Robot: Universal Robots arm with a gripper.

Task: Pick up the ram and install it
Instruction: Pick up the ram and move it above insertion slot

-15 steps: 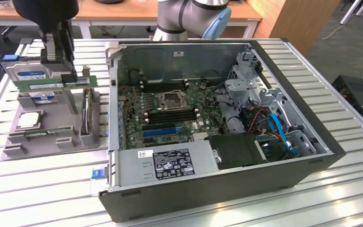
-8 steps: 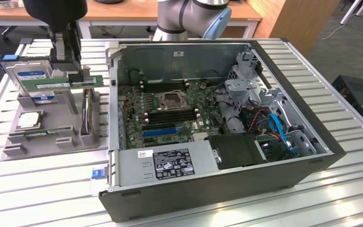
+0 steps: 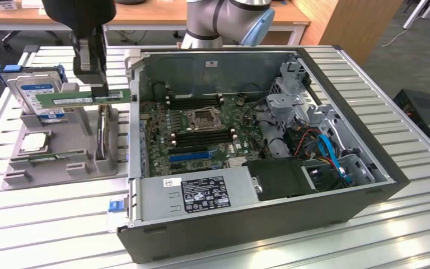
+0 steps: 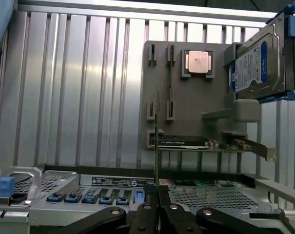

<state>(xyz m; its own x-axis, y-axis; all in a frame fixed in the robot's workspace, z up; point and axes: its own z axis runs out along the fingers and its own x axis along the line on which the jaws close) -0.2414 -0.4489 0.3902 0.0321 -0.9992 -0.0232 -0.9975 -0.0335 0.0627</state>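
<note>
Two ram sticks (image 3: pixel 65 100), one hard drive (image 3: pixel 37 96), one square processor chip (image 3: pixel 34 142) and one expansion card (image 4: pixel 184 143) — a single piece of each but the ram, at one grey holder tray (image 3: pixel 20 168). One open computer case (image 3: pixel 275 224) holds one motherboard (image 3: pixel 234 112), one processor socket (image 3: pixel 204 117), one blue slot (image 3: pixel 188 156) and one labelled power supply (image 3: pixel 200 193).

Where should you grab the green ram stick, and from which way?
Pinch the ram by its flat faces near the top edge, from above, as the gripper does now. It is thin and hangs on edge, leaving the bottom edge free.
</note>
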